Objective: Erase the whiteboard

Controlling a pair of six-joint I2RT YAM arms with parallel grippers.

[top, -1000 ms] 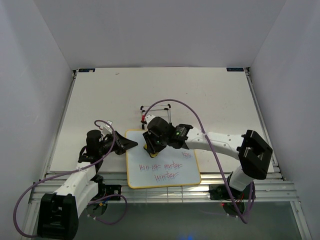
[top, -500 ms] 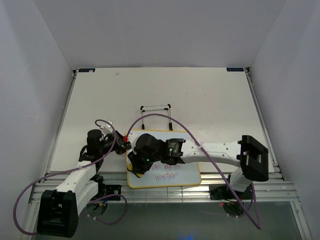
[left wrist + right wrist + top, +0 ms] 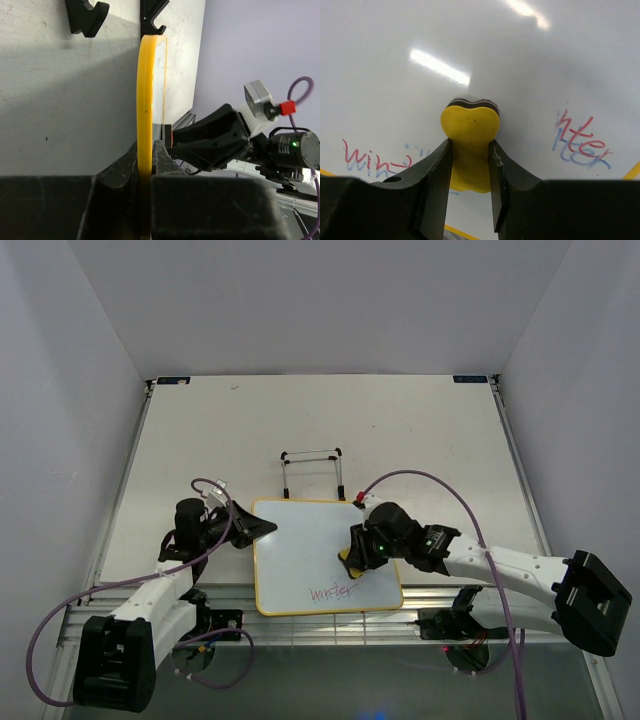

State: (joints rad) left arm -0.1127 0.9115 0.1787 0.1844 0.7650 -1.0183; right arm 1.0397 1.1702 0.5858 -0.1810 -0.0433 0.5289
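My right gripper [image 3: 350,557] clamps the yellow eraser [image 3: 469,131] against the whiteboard [image 3: 300,540]; the last word [image 3: 331,592] lies just nearer my base. My left gripper [image 3: 145,165] pinches the board's left edge.

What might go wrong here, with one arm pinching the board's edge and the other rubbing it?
The left gripper pinches only the thin yellow frame of the whiteboard; a hard wipe might twist the board loose. The right gripper grips the yellow eraser by a narrow part, so it may slip. The last word sits close to the near edge, where the eraser could catch on the frame.
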